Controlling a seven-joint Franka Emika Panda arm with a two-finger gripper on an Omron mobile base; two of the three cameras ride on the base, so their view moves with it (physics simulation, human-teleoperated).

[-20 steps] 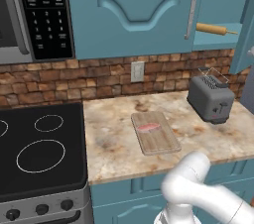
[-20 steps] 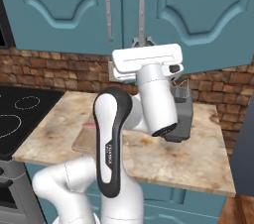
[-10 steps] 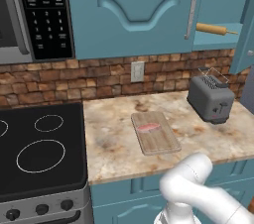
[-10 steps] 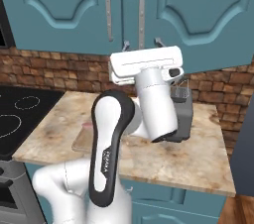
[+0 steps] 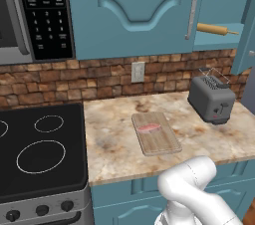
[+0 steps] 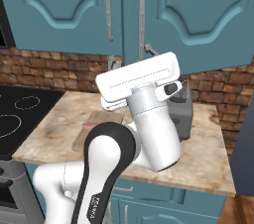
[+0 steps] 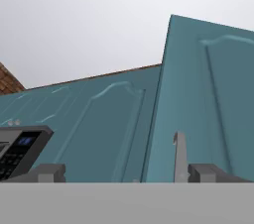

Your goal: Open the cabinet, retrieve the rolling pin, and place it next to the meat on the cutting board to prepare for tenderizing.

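The gripper (image 7: pixel 126 173) stands wide open with nothing between its two dark fingertips (image 7: pixel 48 172), which rise well apart at the bottom of the hand view. Between them runs the edge of a swung-out teal cabinet door (image 7: pixel 208 99), its silver bar handle (image 7: pixel 179 157) just beside the right tip; a microwave keypad (image 7: pixel 17 149) shows at the lower left.

The right base view shows the white hand raised in front of the cabinet (image 6: pixel 163 10), near the two vertical handles, hiding much of the counter behind it.

The left base view gives what that one hides: the cabinet's right door open, and the rolling pin (image 5: pixel 217 30), a slim tan wooden cylinder, lying on the teal shelf inside. Below, on the mottled stone counter (image 5: pixel 109 144), the wooden cutting board (image 5: pixel 157 137) carries the flat pinkish meat (image 5: pixel 149 128) near its far end. A grey toaster (image 5: pixel 211 100) stands to the board's right, a black stovetop (image 5: pixel 40 149) to its left.
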